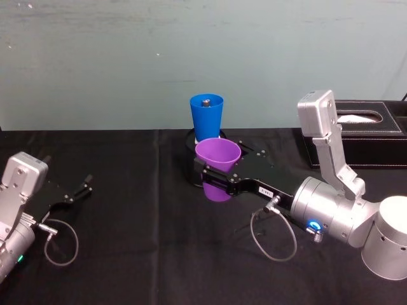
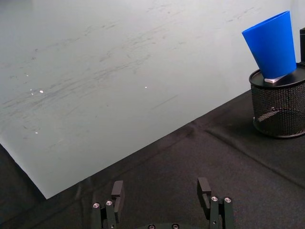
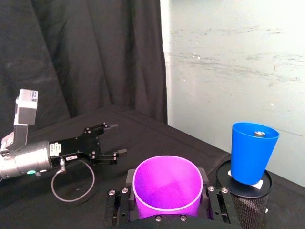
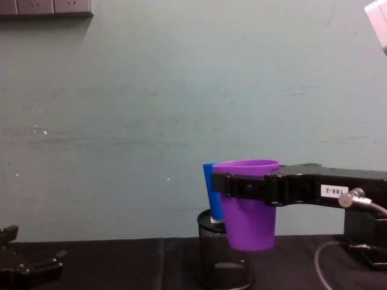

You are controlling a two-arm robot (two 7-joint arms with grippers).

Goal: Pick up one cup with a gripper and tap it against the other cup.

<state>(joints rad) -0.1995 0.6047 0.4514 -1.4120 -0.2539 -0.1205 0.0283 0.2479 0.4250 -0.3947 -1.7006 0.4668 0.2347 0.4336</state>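
My right gripper (image 1: 215,176) is shut on the purple cup (image 1: 217,159), clamping it just below the rim and holding it upright above the black table. The purple cup (image 4: 248,211) hangs just in front of the blue cup (image 4: 209,192). The blue cup (image 1: 206,116) stands upright on top of a black mesh pen holder (image 4: 224,261). I cannot tell whether the two cups touch. In the right wrist view the purple cup (image 3: 167,183) sits between the fingers (image 3: 208,191), with the blue cup (image 3: 251,152) beyond it. My left gripper (image 1: 75,190) rests open at the far left.
A black tissue box (image 1: 362,130) stands at the back right, behind my right arm. Cable loops (image 1: 273,238) hang from both wrists above the cloth. The pale wall (image 1: 127,63) runs close behind the pen holder (image 2: 279,105).
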